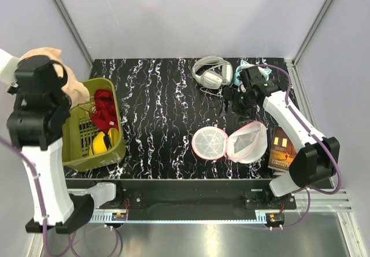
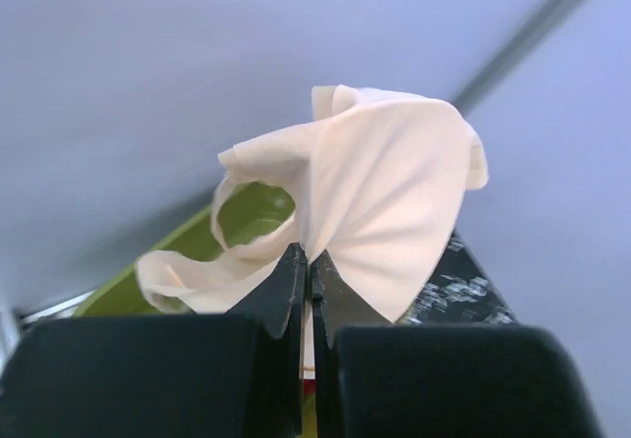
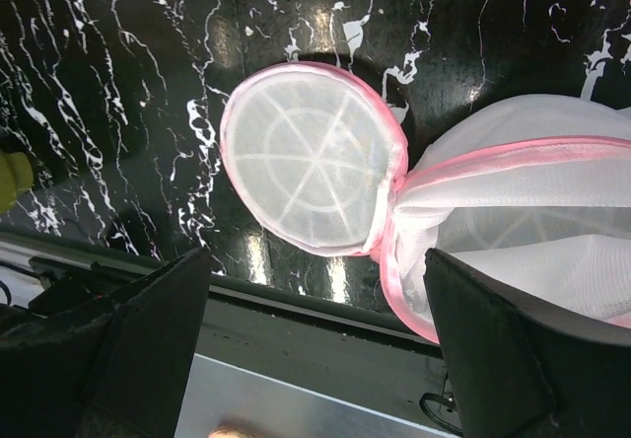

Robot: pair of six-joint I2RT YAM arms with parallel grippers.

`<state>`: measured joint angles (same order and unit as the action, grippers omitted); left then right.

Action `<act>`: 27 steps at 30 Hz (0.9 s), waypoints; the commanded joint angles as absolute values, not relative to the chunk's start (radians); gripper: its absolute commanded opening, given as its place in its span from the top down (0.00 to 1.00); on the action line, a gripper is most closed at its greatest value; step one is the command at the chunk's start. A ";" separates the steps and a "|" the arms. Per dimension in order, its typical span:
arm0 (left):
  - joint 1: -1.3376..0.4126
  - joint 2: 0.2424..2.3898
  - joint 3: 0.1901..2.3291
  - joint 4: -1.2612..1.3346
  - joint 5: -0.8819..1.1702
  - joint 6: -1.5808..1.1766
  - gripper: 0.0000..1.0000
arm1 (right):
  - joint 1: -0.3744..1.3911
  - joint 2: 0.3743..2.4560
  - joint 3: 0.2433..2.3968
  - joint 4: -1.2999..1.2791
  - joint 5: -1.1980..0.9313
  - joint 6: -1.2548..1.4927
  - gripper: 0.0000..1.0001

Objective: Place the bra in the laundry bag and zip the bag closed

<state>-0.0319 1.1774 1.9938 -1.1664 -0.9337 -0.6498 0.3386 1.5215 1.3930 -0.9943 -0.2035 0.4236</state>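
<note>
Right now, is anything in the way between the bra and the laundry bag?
No, nothing I can see. The left gripper holds the bra up over the green basket, and only table lies between it and the open laundry bag. The headphones sit farther back.

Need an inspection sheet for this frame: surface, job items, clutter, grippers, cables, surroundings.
Surface: black marble-pattern table.
Job's things: bra held up above the basket at the table's left. The laundry bag lies unzipped, its halves spread open, near right.
Clutter: olive-green basket holding a dark red garment and a yellow item. White headphones at the far edge, and a book at the right edge.
Grippers: left gripper shut on the bra. The right gripper is open and holds nothing.
Cables: purple cable along the right arm, another along the left arm. Neither is seen snagged.
Surroundings: pale walls, metal frame post.
</note>
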 commanded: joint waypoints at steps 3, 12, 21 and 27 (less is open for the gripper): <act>-0.058 1.037 1.847 -0.792 -0.209 -0.503 1.00 | 0.341 1.454 1.417 -0.968 -0.258 0.426 0.04; -0.250 1.022 1.519 -0.493 0.150 -0.617 1.00 | 0.341 1.385 1.433 -0.960 -0.386 0.404 0.04; -0.311 1.086 1.249 -0.443 0.321 -0.894 1.00 | 0.388 1.313 1.447 -0.802 -0.679 0.348 0.04; -0.311 1.161 1.186 -0.635 0.420 -0.997 1.00 | 0.503 1.267 1.404 -0.698 -0.678 0.224 0.03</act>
